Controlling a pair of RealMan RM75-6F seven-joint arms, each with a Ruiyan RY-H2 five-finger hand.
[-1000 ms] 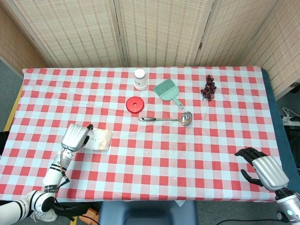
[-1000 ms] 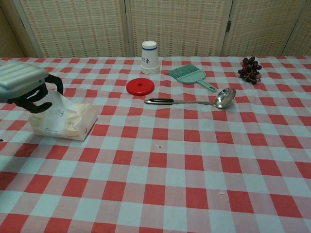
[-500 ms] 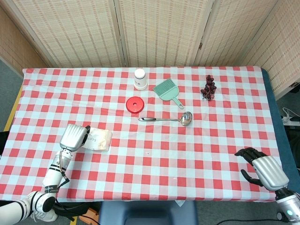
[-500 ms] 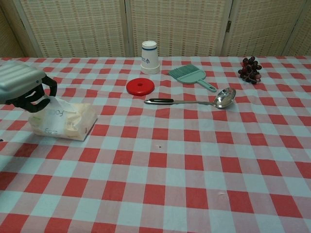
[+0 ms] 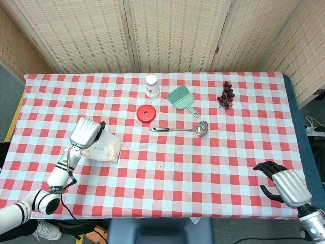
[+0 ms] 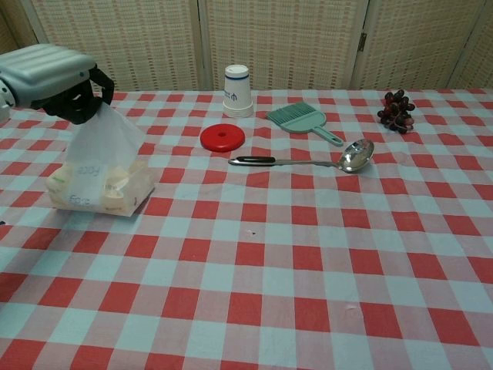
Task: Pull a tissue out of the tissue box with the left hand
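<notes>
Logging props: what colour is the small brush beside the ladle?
Pale green brush, clearest in chest view.

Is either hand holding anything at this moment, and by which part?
The left hand pinches the tissue by its top end, the sheet stretched up from the tissue pack. The right hand holds nothing.

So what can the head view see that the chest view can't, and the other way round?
Only the head view shows the right hand, held open above the table's near right corner, and the left arm. Only the chest view shows the tissue stretched up in a tall sheet from the tissue pack. Both show the left hand gripping the tissue, plus the red disc, ladle, brush, cup and grapes.
</notes>
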